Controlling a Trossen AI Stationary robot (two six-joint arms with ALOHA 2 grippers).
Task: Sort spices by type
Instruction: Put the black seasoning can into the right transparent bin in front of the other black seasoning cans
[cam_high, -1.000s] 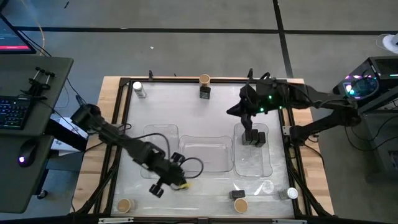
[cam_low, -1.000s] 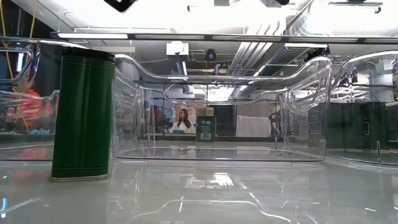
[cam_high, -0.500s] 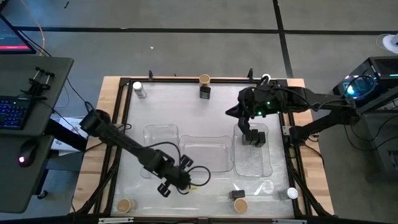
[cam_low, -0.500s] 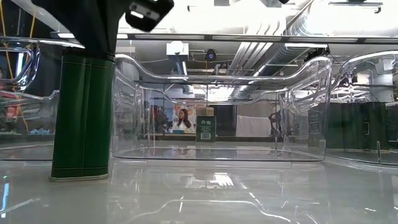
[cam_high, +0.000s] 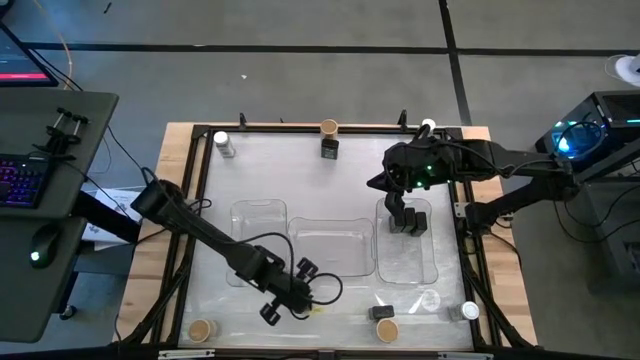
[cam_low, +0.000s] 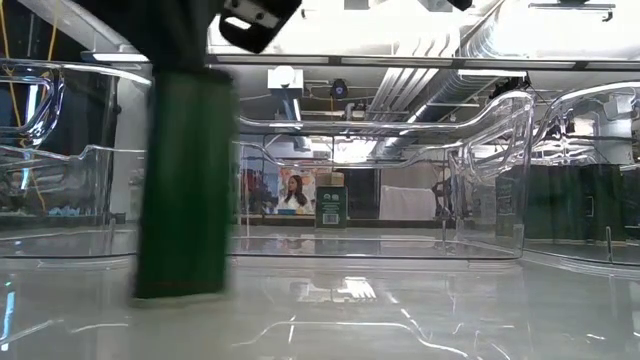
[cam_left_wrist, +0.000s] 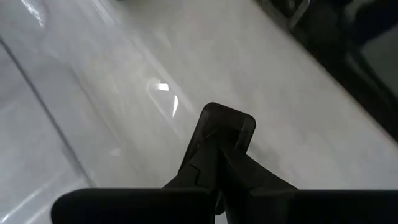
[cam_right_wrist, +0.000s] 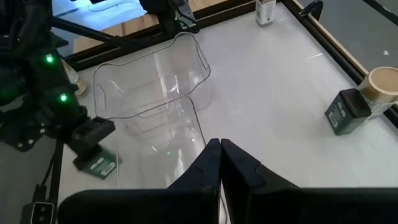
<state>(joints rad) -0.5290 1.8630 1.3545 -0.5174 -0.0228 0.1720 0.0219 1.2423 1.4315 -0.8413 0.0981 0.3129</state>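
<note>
Your left claw (cam_high: 297, 296) sits low over the white counter (cam_high: 300, 165) near its front edge, just in front of the middle clear plastic tray (cam_high: 325, 247). Its fingers are pressed together, as the left wrist view shows, with nothing between them. In the low view a dark green boxy spice tin (cam_low: 185, 185) stands on the counter directly under that arm, blurred; whether the claw touches it you cannot tell.

Your right claw (cam_high: 398, 212) hangs over the far end of the right clear plastic tray (cam_high: 408, 262), fingers closed and empty, just beside the black boxy containers (cam_high: 410, 221) standing inside that tray.

The other spices lie scattered round the counter's rim:
- a clear jar with a white lid (cam_high: 223, 145) at the far left corner;
- a round tan-topped container (cam_high: 329, 128) touching a black boxy one (cam_high: 330, 149) at the far middle;
- a white-lidded jar (cam_high: 428, 127) at the far right;
- a tan-topped container (cam_high: 201, 330) at the near left;
- a black box (cam_high: 381, 313) against a tan-topped one (cam_high: 387, 330) near the front;
- a white-lidded jar (cam_high: 468, 311) at the near right.
</note>
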